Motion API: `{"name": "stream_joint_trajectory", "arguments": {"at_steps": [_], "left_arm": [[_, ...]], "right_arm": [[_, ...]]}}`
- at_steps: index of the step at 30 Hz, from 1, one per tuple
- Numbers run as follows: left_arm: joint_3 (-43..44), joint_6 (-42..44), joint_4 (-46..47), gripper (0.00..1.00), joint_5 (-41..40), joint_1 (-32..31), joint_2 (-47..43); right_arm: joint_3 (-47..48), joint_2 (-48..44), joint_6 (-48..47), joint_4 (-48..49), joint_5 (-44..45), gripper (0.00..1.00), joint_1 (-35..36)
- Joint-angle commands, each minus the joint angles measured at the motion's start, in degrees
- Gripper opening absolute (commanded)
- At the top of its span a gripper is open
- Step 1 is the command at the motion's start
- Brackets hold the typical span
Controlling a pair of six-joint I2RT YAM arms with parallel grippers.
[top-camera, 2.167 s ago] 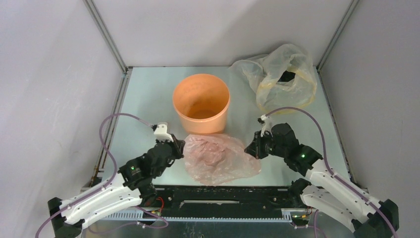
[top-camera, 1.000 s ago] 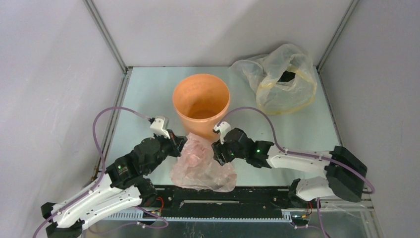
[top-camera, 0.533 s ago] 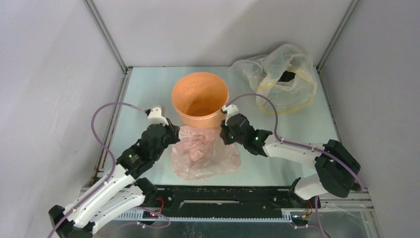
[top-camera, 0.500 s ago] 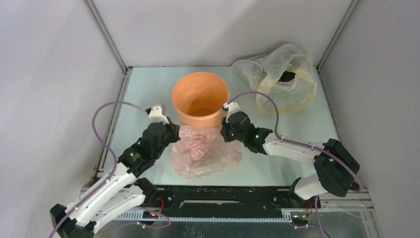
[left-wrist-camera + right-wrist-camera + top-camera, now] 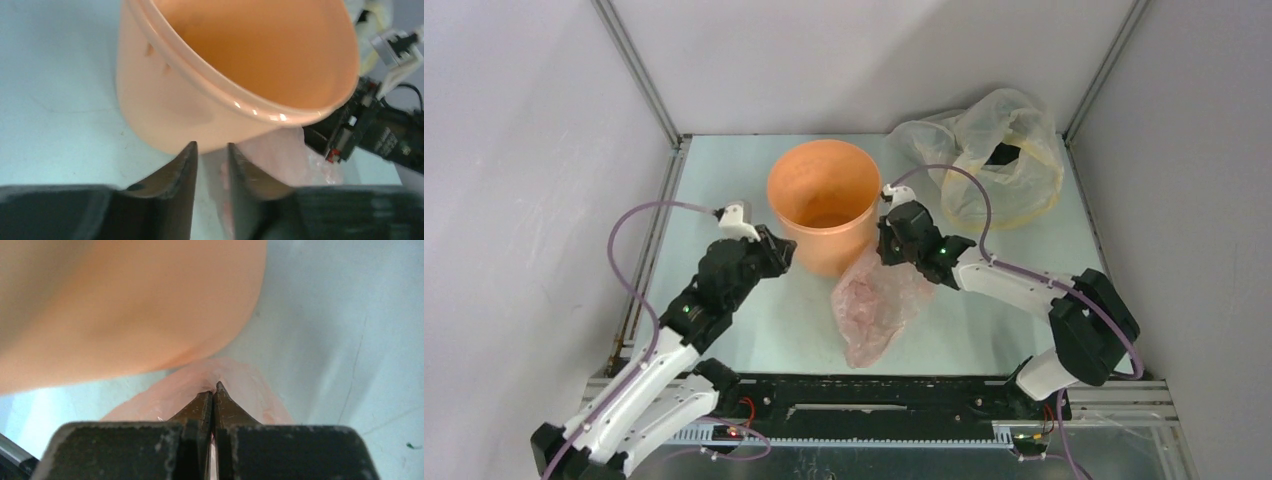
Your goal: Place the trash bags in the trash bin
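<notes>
The orange trash bin (image 5: 817, 200) stands at the middle of the table. The pale pink trash bag (image 5: 876, 302) hangs crumpled from my right gripper (image 5: 886, 258), just right of the bin's base, its lower end trailing toward the front. In the right wrist view the right gripper (image 5: 212, 390) is shut on a pinch of the bag (image 5: 245, 385), close beside the bin wall (image 5: 125, 305). My left gripper (image 5: 784, 255) sits at the bin's lower left. In the left wrist view it (image 5: 212, 146) is slightly open and empty, facing the bin (image 5: 165, 105), with the bag (image 5: 285, 155) beyond.
A larger clear yellowish plastic bag (image 5: 999, 160) with dark contents lies at the back right corner. Grey walls enclose the table on three sides. The right arm's cable loops near the yellowish bag.
The left gripper has let go of the pink bag and moved up beside the bin. The right gripper has carried the bag toward the back, so it now hangs from that gripper alone.
</notes>
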Motion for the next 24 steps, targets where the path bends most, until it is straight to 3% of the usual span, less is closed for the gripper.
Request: {"name": "stream_joint_trajectory", "arguments": {"at_steps": [1, 5, 8, 11, 16, 24], "left_arm": [[-6.9, -2.8, 3.2, 0.44, 11.9, 0.1, -7.3], [-14.9, -7.3, 10.1, 0.68, 23.2, -1.0, -10.8], [-18.4, -7.0, 12.7, 0.78, 22.0, -5.0, -12.5], [-20.1, -6.2, 13.4, 0.80, 18.9, -9.6, -11.6], [-21.4, -7.0, 19.5, 0.73, 18.6, -14.8, -6.1], [-15.8, -4.3, 24.1, 0.82, 9.7, -27.0, 7.4]], "right_arm": [[-2.8, -6.4, -0.9, -5.8, 0.2, 0.00, 0.5], [-6.2, -11.0, -1.2, -8.2, 0.1, 0.00, 1.0], [-8.3, -13.7, -1.2, -9.3, 0.5, 0.00, 1.3], [-9.9, -15.1, -1.6, -9.8, 1.5, 0.00, 1.2], [-10.6, -14.8, -1.8, -10.0, 2.0, 0.00, 1.4], [-11.1, -14.8, -0.9, -8.8, 4.1, 0.05, 2.5]]}}
